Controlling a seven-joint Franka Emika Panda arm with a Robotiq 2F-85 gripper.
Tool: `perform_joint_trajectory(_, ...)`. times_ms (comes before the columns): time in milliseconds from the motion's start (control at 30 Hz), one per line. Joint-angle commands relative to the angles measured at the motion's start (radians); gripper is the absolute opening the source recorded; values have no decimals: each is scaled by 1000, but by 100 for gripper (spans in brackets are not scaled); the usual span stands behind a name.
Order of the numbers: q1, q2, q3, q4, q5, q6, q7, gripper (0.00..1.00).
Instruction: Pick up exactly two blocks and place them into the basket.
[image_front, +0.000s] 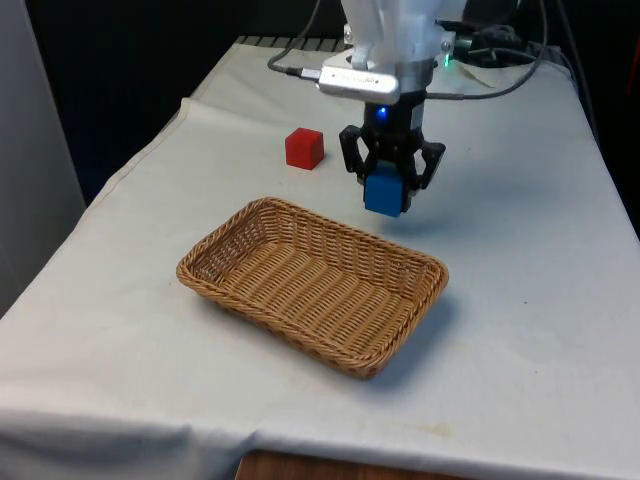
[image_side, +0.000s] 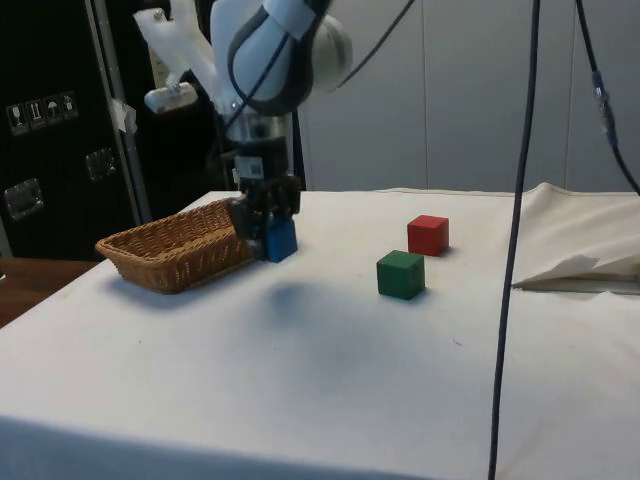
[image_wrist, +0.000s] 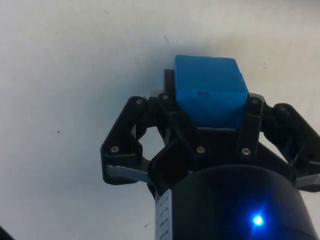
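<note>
My gripper (image_front: 388, 192) is shut on a blue block (image_front: 383, 193), held just above the cloth beside the far rim of the wicker basket (image_front: 262, 305). From the side, the blue block (image_side: 281, 240) hangs in the gripper (image_side: 272, 238) next to the basket (image_side: 160, 262), outside its wall. The wrist view has the blue block (image_wrist: 209, 91) clamped between the black fingers (image_wrist: 251, 117) over bare white cloth. A red block (image_front: 304, 148) lies on the cloth behind the basket, toward the front view's left of the gripper. A green block (image_side: 401, 274) rests near the red block (image_side: 428, 235) in the side view.
The basket holds nothing that I can see. Cables (image_front: 500, 85) trail across the far end of the table behind the arm. A thick black cable (image_side: 515, 240) hangs down in the side view's foreground. Crumpled cloth (image_side: 580, 268) rises at the side view's right.
</note>
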Motion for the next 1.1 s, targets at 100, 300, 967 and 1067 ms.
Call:
perform_joint_trajectory(100, 1, -8, -10, 63, -5, -73, -3, 1)
perform_joint_trajectory(300, -3, -8, -15, 120, -1, -126, -11, 1)
perform_joint_trajectory(967, -32, 77, -32, 389, 40, -306, -59, 1)
perform_joint_trajectory(1067, -36, 104, -34, 426, 47, -314, -63, 1)
